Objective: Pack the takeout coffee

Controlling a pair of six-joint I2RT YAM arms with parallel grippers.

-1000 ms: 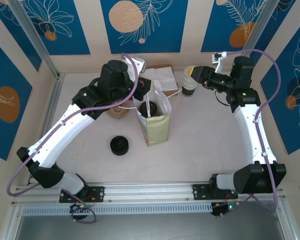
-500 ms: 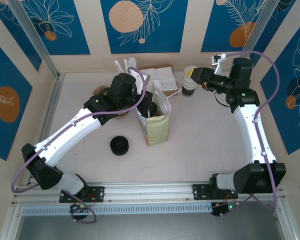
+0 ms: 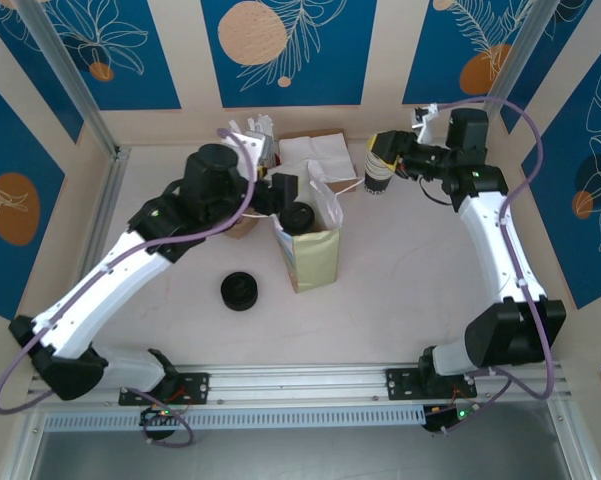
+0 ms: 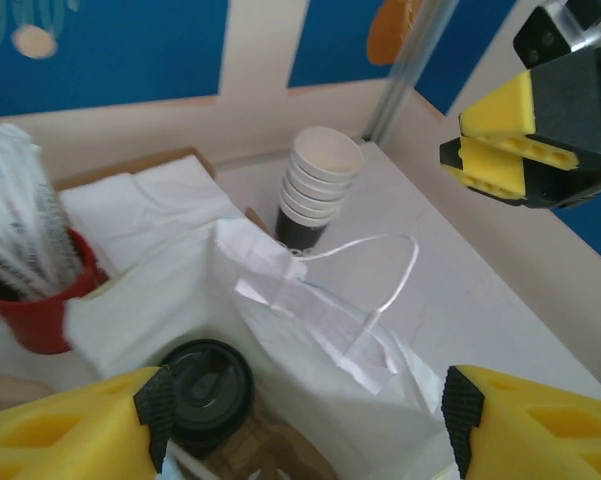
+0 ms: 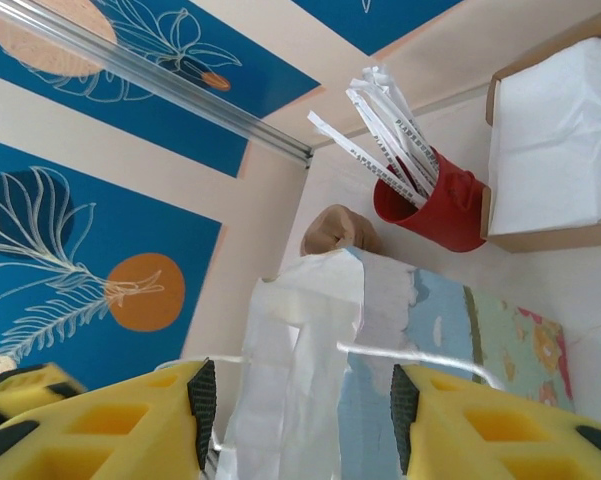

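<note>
The takeout coffee [image 3: 298, 217] stands inside the open white paper bag [image 3: 311, 256], and its round black lid [image 4: 205, 388] shows just below the bag's rim. My left gripper [image 3: 284, 198] hovers over the bag mouth. It is open, its yellow fingers [image 4: 100, 430] spread wide on either side of the opening, and the cup sits free near the left one. My right gripper [image 3: 384, 147] is open at the back right, above the stack of cream cups [image 3: 378, 172], and holds nothing.
The bag [image 5: 310, 350] has thin string handles [image 4: 390, 275]. Behind it are a napkin box [image 3: 315, 153] and a red holder with wrapped straws [image 5: 430, 205]. A brown lump [image 3: 238, 226] lies left of the bag. Loose black lids [image 3: 240, 291] sit on the table nearer the front.
My left gripper came down to the bag mouth and opened, with the coffee already inside the bag. The right gripper shifted slightly back and left over the cup stack.
</note>
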